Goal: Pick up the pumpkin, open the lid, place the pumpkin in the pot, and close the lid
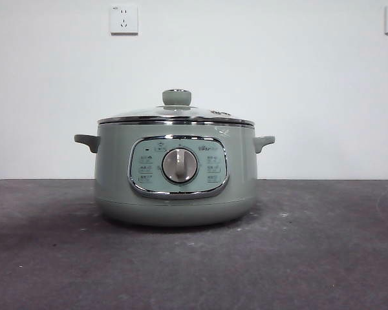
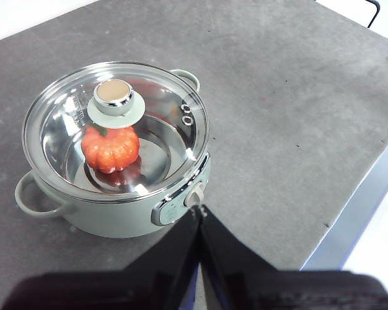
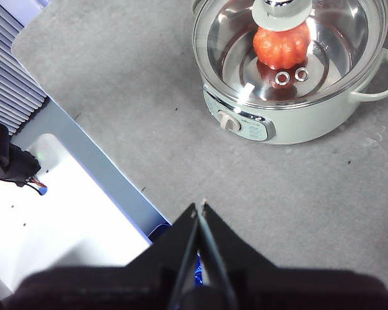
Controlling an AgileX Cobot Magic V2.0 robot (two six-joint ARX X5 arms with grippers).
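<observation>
The sage-green pot point(image 1: 174, 187) stands on the grey table with its dial facing the front view. The glass lid point(image 1: 176, 116) with its green knob sits closed on the pot. The pot also shows in the left wrist view point(image 2: 123, 219) and the right wrist view point(image 3: 297, 129). The orange pumpkin point(image 2: 111, 148) lies inside the pot under the lid; it also shows in the right wrist view point(image 3: 281, 44). My left gripper point(image 2: 200, 210) is shut and empty, raised and back from the pot. My right gripper point(image 3: 200, 205) is shut and empty, also away from the pot.
The grey table point(image 1: 310, 258) runs to an edge near the right gripper, with a white and blue surface point(image 3: 64, 213) beyond it. Two wall sockets point(image 1: 123, 19) sit on the white wall behind.
</observation>
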